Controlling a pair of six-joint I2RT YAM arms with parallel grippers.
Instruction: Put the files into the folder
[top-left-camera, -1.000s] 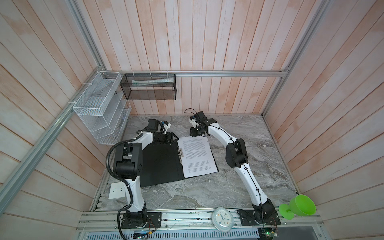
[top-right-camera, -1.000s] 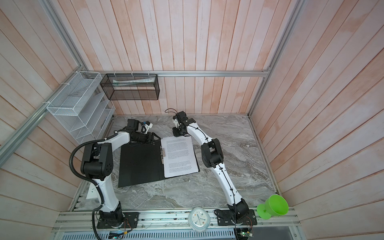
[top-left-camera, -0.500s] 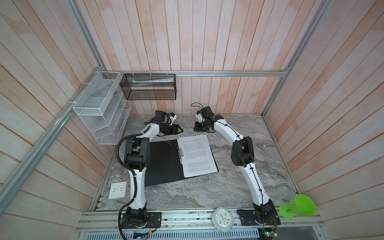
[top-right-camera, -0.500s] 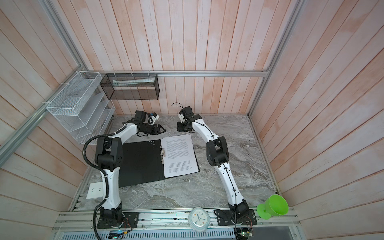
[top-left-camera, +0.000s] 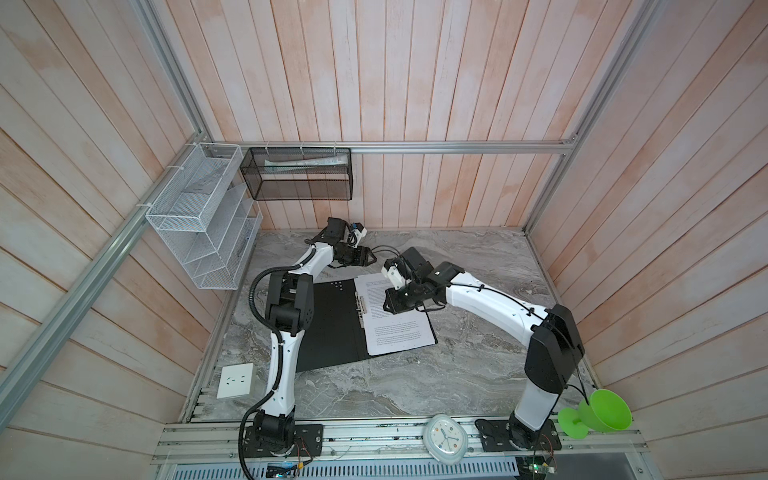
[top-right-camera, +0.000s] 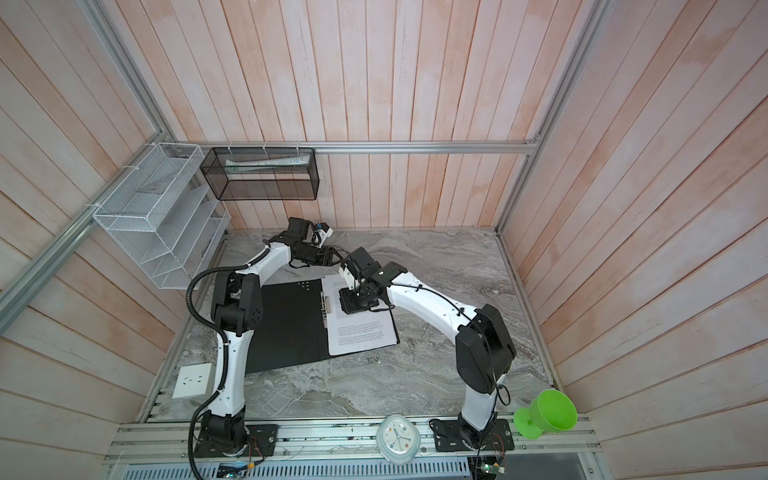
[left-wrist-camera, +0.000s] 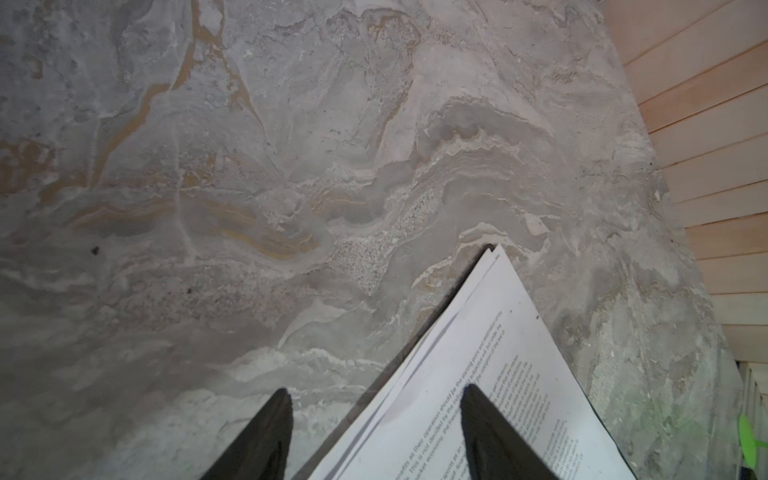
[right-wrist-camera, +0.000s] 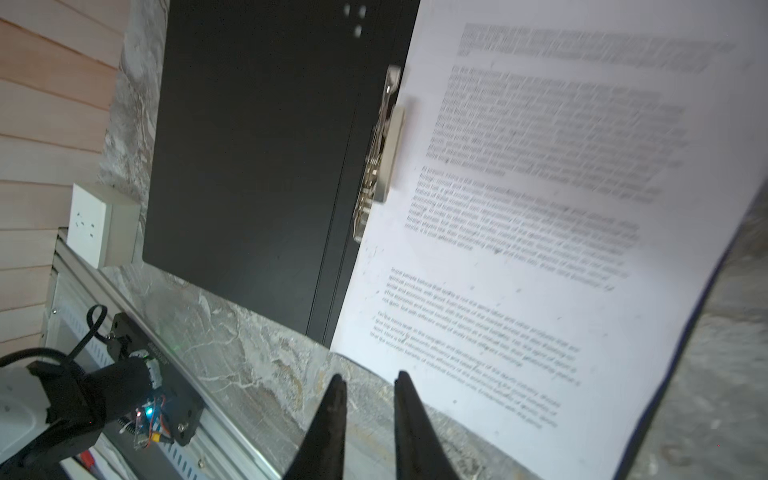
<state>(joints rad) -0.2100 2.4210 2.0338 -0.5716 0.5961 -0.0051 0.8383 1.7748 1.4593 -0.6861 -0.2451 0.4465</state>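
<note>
The folder (top-left-camera: 332, 328) lies open on the marble table, black inside up, with its metal clip (right-wrist-camera: 378, 153) along the spine. The files (top-left-camera: 395, 332), white printed sheets, rest on its right half. My left gripper (top-left-camera: 372, 259) is open and low at the sheets' far corner. In the left wrist view (left-wrist-camera: 376, 390) one finger is over the files (left-wrist-camera: 498, 353) and the other over bare table. My right gripper (top-left-camera: 387, 306) hovers above the upper part of the files. Its jaws (right-wrist-camera: 369, 376) stand a narrow gap apart with nothing between them.
A white wire rack (top-left-camera: 208, 224) and a black mesh basket (top-left-camera: 301, 174) hang on the back-left walls. A wall socket (top-left-camera: 235, 380) sits at the front left, a clock (top-left-camera: 444, 436) and a green cup (top-left-camera: 594, 413) on the front rail.
My right gripper has come from the back of the table toward the front, over the files, and its jaws narrowed a little. My left gripper shifted slightly right along the files' far edge.
</note>
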